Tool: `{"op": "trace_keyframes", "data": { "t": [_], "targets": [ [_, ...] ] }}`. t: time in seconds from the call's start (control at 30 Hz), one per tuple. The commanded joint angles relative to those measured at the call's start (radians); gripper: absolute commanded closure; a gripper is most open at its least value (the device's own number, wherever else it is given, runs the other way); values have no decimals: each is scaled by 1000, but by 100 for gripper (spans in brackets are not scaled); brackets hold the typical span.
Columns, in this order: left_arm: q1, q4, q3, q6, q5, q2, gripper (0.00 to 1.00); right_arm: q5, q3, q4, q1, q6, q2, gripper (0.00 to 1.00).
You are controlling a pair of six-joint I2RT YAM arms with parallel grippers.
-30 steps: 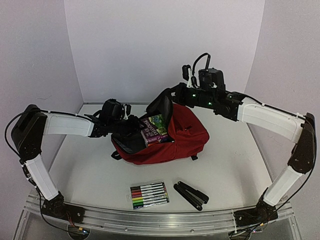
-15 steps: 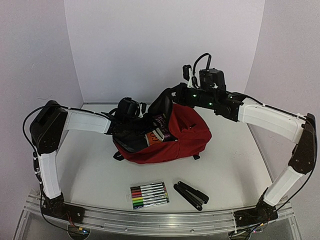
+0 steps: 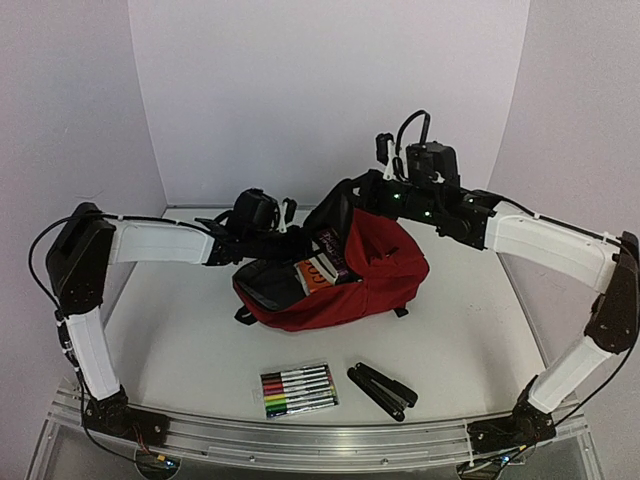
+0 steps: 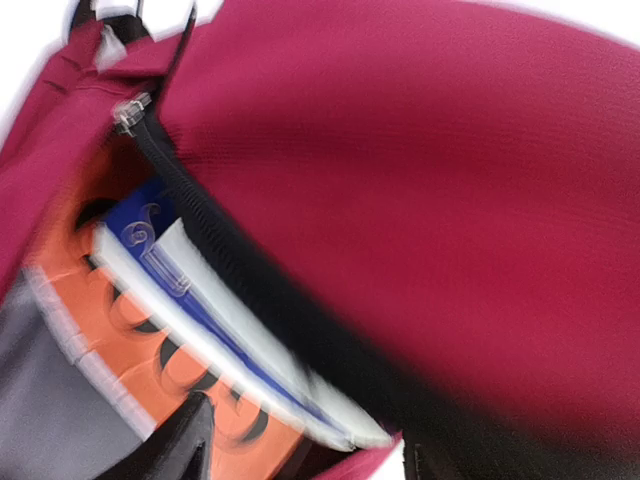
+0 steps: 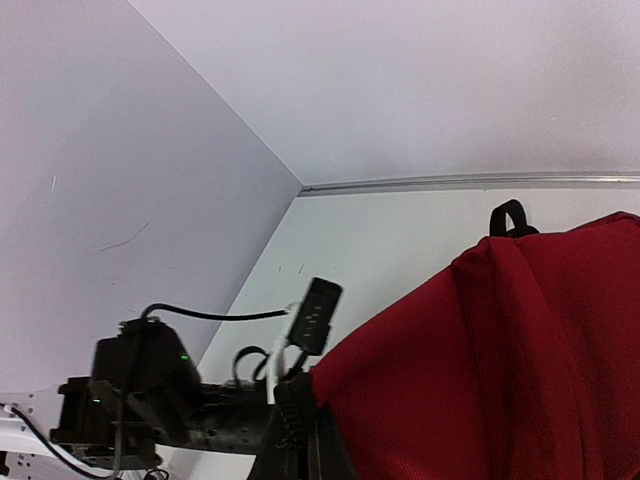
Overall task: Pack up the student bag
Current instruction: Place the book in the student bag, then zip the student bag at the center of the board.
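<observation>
The left gripper has its fingers spread at the mouth of the student bag, just beside an orange book that leans inside the opening. The right gripper is pressed together on the upper edge of the bag and holds this flap up. The bag lies in the middle of the table; nearer lie a pack of markers and a black folded object, apart from the bag.

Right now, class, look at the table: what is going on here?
Two robot arms are packing the student bag. The right claw is clamped on its top flap, holding the mouth open. The left claw sits open at that mouth, where books lie inside. A pack of markers and a black folding tool lie on the table, not yet packed.
</observation>
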Motion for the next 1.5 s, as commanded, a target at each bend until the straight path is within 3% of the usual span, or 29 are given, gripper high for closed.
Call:
{"op": "trace_keyframes", "data": {
  "t": [0.0,0.13,0.27,0.5,0.73,0.8,1.0,1.17,1.27,1.47],
  "targets": [
    [24,-176,-51,152,-110,-232,28,72,-38,44,6,-15,-95,100],
    [101,-326,-108,228,-146,-339,16,152,-80,6,5,-32,-133,100],
    [188,-456,-108,281,-121,-319,10,235,-83,-56,5,-49,-148,100],
    [193,-439,-62,421,29,-198,7,257,-107,-82,0,-24,-156,100],
    [193,-465,37,461,75,-61,6,206,-235,-88,0,45,-209,100],
    [193,-481,59,466,64,-26,14,189,-297,-93,-1,78,-230,100],
    [193,-489,83,435,30,24,60,190,-504,-92,-1,178,-228,100],
    [193,-442,38,394,38,-1,93,214,-503,-47,-1,187,-114,100],
    [192,-419,-6,373,42,-27,99,229,-452,-5,-11,166,-23,100],
    [185,-355,-117,285,110,-104,100,161,-352,75,-122,120,136,100]
  ]
}}
